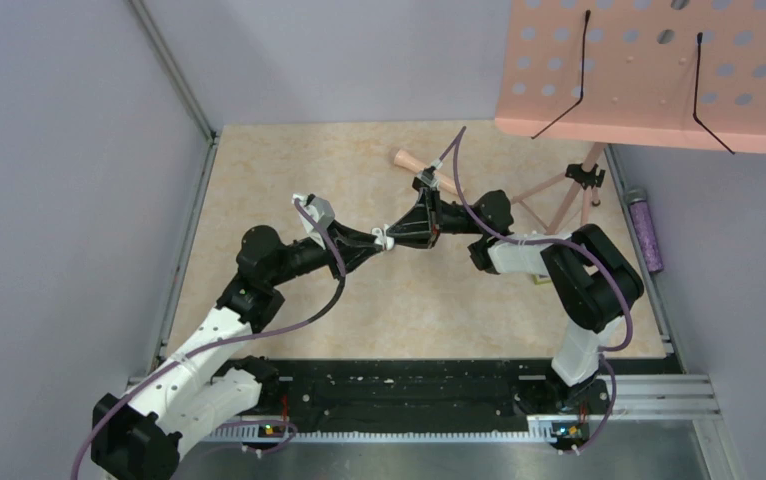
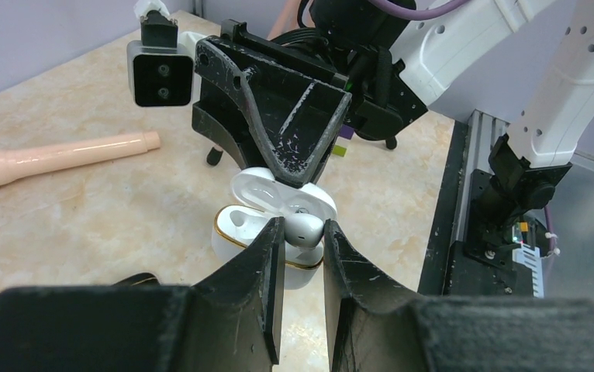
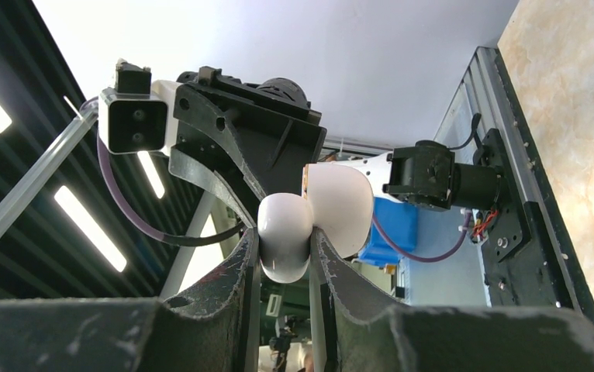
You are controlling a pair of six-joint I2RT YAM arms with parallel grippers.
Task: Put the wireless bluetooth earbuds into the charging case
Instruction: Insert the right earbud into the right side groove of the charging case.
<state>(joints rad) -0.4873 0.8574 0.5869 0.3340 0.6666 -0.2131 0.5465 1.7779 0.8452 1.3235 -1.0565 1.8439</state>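
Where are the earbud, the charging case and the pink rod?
earbud (image 2: 303, 230), left wrist view, on its rounded white body
charging case (image 2: 240, 225), left wrist view, on its gold-rimmed lower half
pink rod (image 2: 69, 155), left wrist view, on the middle of its shaft

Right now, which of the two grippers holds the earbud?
The left gripper: its fingertips pinch the small white earbud at the open charging case. The right gripper instead clamps the case's raised lid.

Beneath the right end effector (image 1: 394, 238) spreads a beige marbled worktop (image 1: 259, 180), lilac-grey walls (image 1: 59, 150) closing it in, a pink perforated music stand (image 1: 639, 90) beyond to its right.
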